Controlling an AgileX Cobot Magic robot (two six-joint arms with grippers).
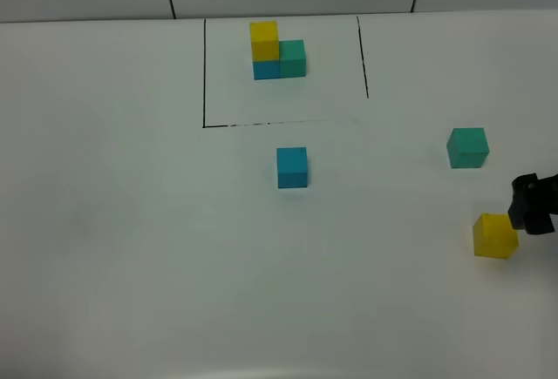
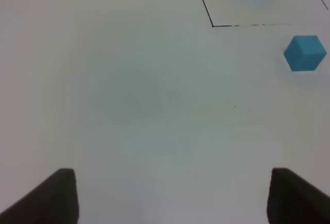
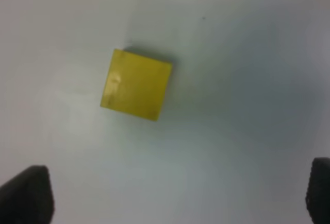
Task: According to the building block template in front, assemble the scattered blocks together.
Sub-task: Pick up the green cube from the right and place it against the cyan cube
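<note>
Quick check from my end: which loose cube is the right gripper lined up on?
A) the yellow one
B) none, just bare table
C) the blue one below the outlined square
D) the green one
A: the right wrist view shows only the yellow cube, lying ahead of the open right gripper and not yet between its fingers.

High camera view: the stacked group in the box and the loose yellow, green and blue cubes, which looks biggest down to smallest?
1. Stacked group.
2. Yellow cube, slightly, though it sits nearest the camera.
3. Green cube and blue cube: too alike to rank.
</note>
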